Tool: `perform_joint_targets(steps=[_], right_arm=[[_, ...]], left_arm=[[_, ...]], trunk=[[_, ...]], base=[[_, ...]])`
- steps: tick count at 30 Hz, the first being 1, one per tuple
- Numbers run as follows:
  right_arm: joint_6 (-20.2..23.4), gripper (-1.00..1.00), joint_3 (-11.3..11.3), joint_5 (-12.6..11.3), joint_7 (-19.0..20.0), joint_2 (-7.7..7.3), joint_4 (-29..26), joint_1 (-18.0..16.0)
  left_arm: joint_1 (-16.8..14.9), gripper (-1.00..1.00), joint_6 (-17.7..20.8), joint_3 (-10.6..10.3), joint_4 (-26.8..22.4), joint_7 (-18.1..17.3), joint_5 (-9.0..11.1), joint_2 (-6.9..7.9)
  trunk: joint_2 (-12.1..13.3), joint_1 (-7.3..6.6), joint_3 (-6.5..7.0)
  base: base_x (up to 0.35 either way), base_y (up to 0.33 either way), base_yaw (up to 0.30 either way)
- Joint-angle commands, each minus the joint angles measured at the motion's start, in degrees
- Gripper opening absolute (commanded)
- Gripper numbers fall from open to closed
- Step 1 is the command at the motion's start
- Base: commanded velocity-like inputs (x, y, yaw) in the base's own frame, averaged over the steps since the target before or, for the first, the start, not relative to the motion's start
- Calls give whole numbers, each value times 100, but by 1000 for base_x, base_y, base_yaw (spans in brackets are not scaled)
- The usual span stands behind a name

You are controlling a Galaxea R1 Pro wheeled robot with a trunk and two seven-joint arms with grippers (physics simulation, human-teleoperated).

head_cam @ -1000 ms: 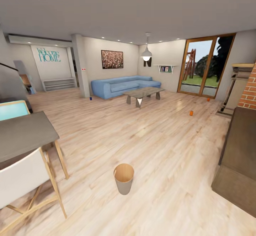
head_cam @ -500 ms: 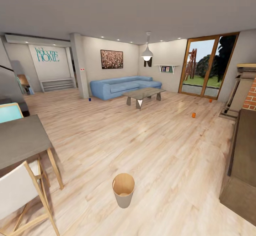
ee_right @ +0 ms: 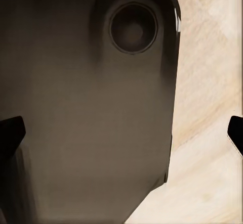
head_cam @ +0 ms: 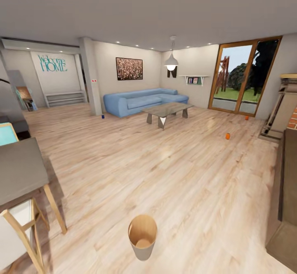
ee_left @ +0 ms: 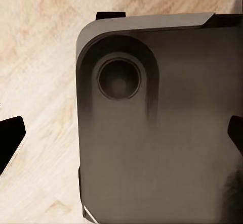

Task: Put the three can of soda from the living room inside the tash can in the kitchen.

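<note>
The tash can (head_cam: 142, 237), grey outside and wood-toned inside, stands upright and empty on the light wood floor close in front of me. Far off in the living room, a blue can of soda (head_cam: 102, 116) stands by the pillar near the sofa's left end. One orange can of soda (head_cam: 227, 136) sits on the open floor at the right, and another (head_cam: 246, 118) lies farther back by the glass doors. My left gripper (ee_left: 121, 138) and right gripper (ee_right: 121, 130) hang open over my dark base, nothing between their fingertips.
A blue sofa (head_cam: 140, 100) and a low glass coffee table (head_cam: 167, 111) stand mid-room. A grey table (head_cam: 18, 171) with wooden chairs is at the near left. A dark cabinet (head_cam: 286, 208) and a brick fireplace (head_cam: 293, 119) line the right side.
The whole head view has shifted: the bin sits lower in the picture, the table and chairs have slid left and the cabinet right. That is camera motion; no object has moved.
</note>
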Motion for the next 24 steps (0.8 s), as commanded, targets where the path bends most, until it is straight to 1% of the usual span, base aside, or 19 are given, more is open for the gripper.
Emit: perform_joint_targets(steps=[1, 19, 24], right_arm=[[-1, 100, -1, 0, 0, -1, 0, -2], [-4, 100, 3, 2, 0, -2, 0, -3], [-4, 100, 4, 2, 0, -2, 0, -3]], left_arm=[[0, 100, -2, 0, 0, 0, 0, -2], [0, 100, -27, 0, 0, 0, -15, -9], [0, 100, -34, -6, 0, 0, -19, -1]], trunk=[[0, 0, 0], [0, 0, 0], [0, 0, 0]], base=[[338, 0, 0], [337, 0, 0], [277, 0, 0]])
